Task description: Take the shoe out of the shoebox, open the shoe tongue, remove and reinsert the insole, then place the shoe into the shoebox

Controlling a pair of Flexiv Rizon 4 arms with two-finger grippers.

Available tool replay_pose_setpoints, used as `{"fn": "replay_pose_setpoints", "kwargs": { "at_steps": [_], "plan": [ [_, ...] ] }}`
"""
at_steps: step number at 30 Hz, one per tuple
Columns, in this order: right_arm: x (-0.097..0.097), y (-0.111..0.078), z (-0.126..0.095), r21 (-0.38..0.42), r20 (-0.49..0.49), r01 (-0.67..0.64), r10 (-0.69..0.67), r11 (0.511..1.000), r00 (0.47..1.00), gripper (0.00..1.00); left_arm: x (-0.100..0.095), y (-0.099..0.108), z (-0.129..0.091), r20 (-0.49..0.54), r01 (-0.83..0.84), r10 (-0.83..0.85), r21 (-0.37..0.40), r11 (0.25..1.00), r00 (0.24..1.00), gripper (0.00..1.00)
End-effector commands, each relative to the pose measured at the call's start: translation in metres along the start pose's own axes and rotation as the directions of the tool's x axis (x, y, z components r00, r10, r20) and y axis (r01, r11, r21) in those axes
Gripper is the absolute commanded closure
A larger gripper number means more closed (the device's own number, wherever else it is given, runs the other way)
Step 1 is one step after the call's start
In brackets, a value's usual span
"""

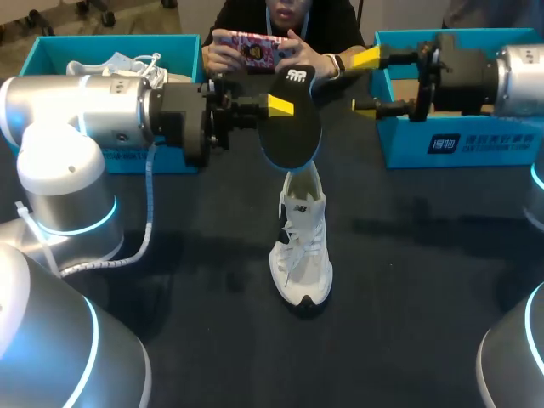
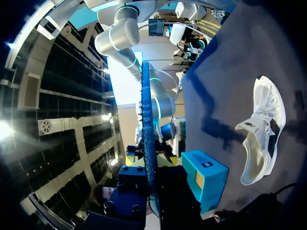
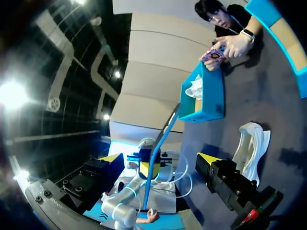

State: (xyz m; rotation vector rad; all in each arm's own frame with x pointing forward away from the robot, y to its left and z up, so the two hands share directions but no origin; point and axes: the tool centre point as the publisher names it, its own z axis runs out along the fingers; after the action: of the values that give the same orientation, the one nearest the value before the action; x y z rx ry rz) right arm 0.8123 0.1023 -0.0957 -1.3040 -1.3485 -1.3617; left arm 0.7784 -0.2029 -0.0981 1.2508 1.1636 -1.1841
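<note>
A: Though thin and likely floppy, insole (image 1: 291, 119) hangs over shoe (image 1: 302, 246), which stands on the table (image 1: 170, 255). Left gripper (image 1: 279, 104) clamped on its side edge. Right gripper (image 1: 367, 82) spread, just beside.

B: Left wrist: insole edge-on between fingers, tips hidden. I'd pinch the stiffer heel.

A: Right wrist: shoe partly behind own finger.

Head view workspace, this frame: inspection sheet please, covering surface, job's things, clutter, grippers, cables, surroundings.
Surface: dark table.
Job's things: white shoe upright mid-table; insole held in the air; left shoebox and right shoebox at far edge.
Clutter: white items inside left shoebox.
Grippers: left gripper shut on insole; right gripper open, empty.
Cables: white cable along left arm.
Surroundings: person holding up a phone behind far edge.
</note>
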Motion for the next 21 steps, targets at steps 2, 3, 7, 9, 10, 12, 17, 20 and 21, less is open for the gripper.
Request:
{"fn": "replay_pose_setpoints", "kwargs": {
  "at_steps": [2, 3, 7, 9, 10, 12, 17, 20, 21],
  "plan": [
    [0.0, -0.009, -0.019, 0.087, -0.013, -0.012, 0.013, 0.996, 1.0, 0.0, 0.0, -0.001, -0.001, 0.0, -0.001, 0.001, 0.0, 1.0, 1.0, 1.0],
    [0.0, -0.01, -0.02, 0.094, -0.014, -0.015, 0.016, 0.995, 1.0, 0.0, 0.0, -0.001, -0.001, 0.0, -0.001, 0.001, 0.0, 1.0, 1.0, 1.0],
    [-0.005, -0.014, -0.028, 0.105, -0.012, -0.033, 0.035, 0.994, 0.999, 0.0, 0.0, -0.001, -0.001, 0.0, -0.001, 0.001, 0.0, 1.0, 1.0, 1.0],
    [-0.007, -0.014, -0.03, 0.115, -0.026, -0.052, 0.056, 0.992, 0.998, 0.0, 0.0, -0.001, -0.001, 0.0, -0.001, 0.001, 0.0, 1.0, 1.0, 1.0],
    [-0.009, -0.014, -0.032, 0.097, -0.013, -0.068, 0.07, 0.993, 0.997, 0.0, 0.0, -0.001, -0.001, 0.0, -0.001, 0.001, 0.0, 1.0, 1.0, 1.0],
    [-0.009, -0.014, -0.032, 0.097, -0.013, -0.068, 0.07, 0.993, 0.997, 0.0, 0.0, -0.001, -0.001, 0.0, -0.001, 0.001, 0.0, 1.0, 1.0, 1.0],
    [-0.009, -0.014, -0.032, 0.097, -0.013, -0.068, 0.07, 0.993, 0.997, 0.0, 0.0, 0.0, -0.001, 0.003, 0.021, -0.021, 0.013, 1.0, 1.0, 1.0],
    [-0.009, -0.014, -0.032, 0.097, -0.013, -0.068, 0.07, 0.993, 0.997, 0.0, -0.004, -0.004, 0.002, -0.017, 0.162, -0.162, 0.031, 0.986, 0.987, 1.0],
    [-0.009, -0.014, -0.032, 0.097, -0.013, -0.068, 0.07, 0.993, 0.997, 0.0, -0.006, -0.005, 0.003, -0.026, 0.179, -0.179, 0.03, 0.983, 0.984, 1.0]
  ]
}}
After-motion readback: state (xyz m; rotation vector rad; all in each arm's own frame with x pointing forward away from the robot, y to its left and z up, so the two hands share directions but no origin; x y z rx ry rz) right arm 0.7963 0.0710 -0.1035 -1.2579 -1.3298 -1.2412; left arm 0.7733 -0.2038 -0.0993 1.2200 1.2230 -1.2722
